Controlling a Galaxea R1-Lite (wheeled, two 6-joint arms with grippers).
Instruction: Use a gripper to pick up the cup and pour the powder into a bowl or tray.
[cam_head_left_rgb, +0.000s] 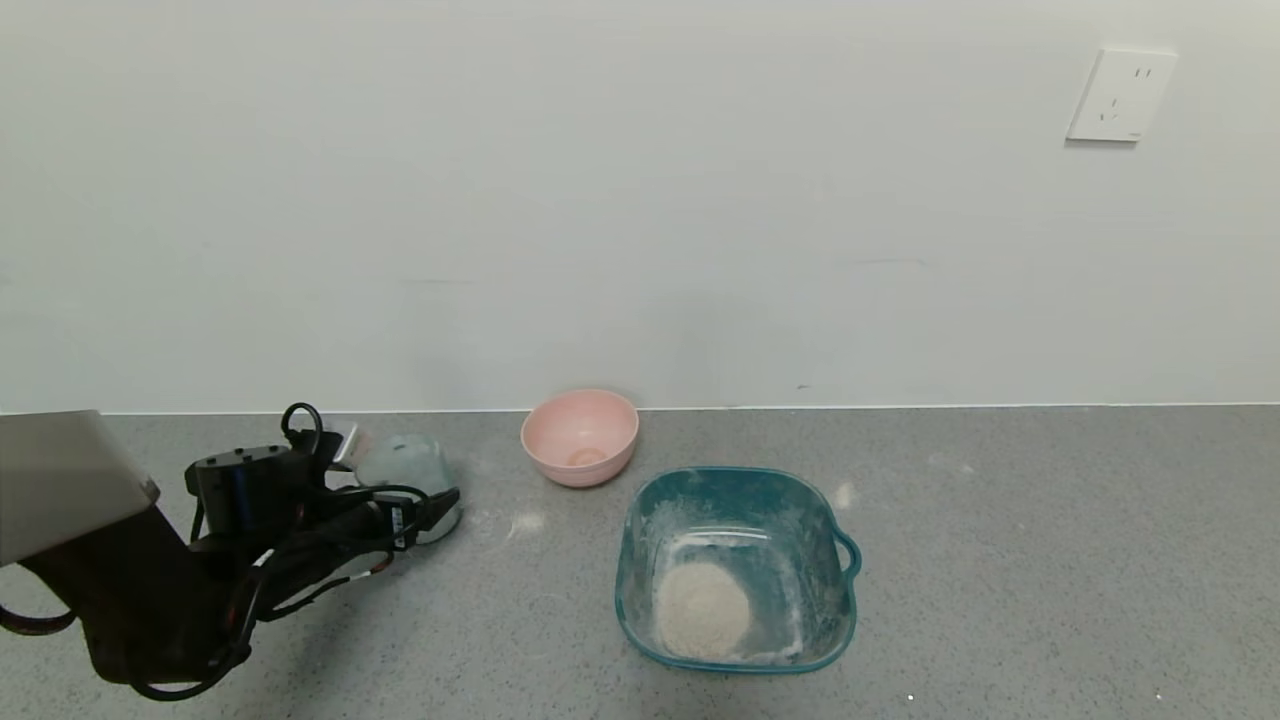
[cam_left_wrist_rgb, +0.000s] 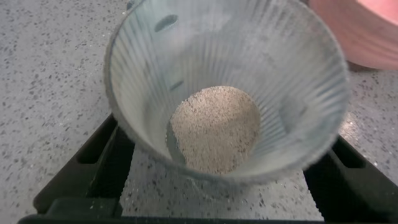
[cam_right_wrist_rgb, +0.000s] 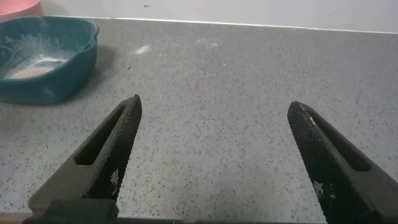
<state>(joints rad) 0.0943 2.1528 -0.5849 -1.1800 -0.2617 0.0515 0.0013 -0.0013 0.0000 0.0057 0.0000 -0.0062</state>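
Note:
The ribbed pale blue-grey cup (cam_head_left_rgb: 405, 478) stands on the grey counter at the left, with a mound of beige powder (cam_left_wrist_rgb: 214, 127) in its bottom. My left gripper (cam_head_left_rgb: 430, 505) is open. Its black fingers (cam_left_wrist_rgb: 84, 168) stand wide on either side of the cup (cam_left_wrist_rgb: 224, 56), which fills the left wrist view. The teal basin (cam_head_left_rgb: 845, 560) sits to the right of the cup and holds another round mound of powder (cam_head_left_rgb: 702, 608). My right gripper (cam_right_wrist_rgb: 211, 106) is open and empty over bare counter, with the basin (cam_right_wrist_rgb: 68, 74) off to its side.
A round pink bowl (cam_head_left_rgb: 580, 436) stands near the wall between the cup and the basin; its edge shows in the left wrist view (cam_left_wrist_rgb: 367, 31). White dust marks the counter (cam_head_left_rgb: 525, 522). A wall runs along the back.

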